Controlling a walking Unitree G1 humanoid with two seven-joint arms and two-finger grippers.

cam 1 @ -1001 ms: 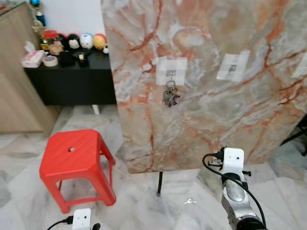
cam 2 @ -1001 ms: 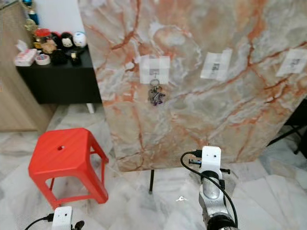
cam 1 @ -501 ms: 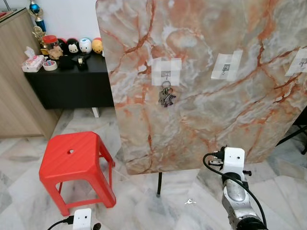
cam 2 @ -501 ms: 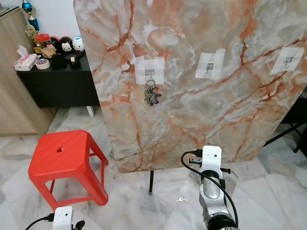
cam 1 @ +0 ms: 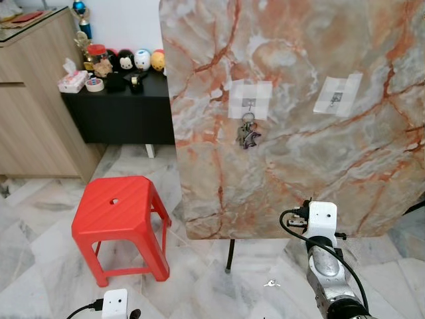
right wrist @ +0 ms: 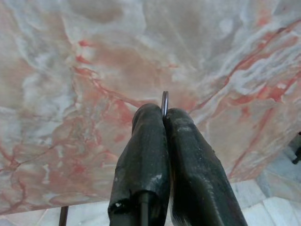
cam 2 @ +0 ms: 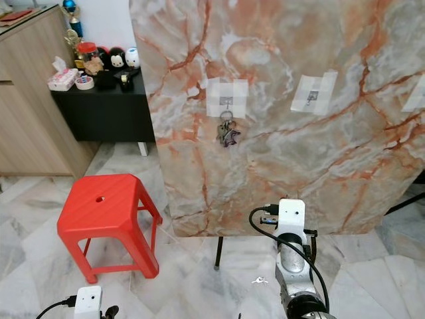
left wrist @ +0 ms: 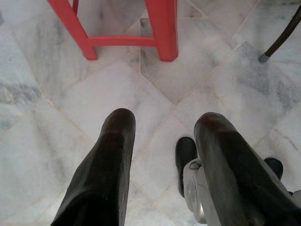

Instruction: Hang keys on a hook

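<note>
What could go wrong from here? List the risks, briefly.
The right gripper pinches the thin ring at its very fingertips, so it could slip out. The left hook already holds keys, and crowding it may knock them off; the middle hook looks free. The marble board stands on a thin leg, so a hard push might rock it.

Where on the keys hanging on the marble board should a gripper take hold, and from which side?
Probably the dangling keys, low on the bunch, approached from the front: they hang free against the upright marble board, and the top is looped on the hook.
</note>
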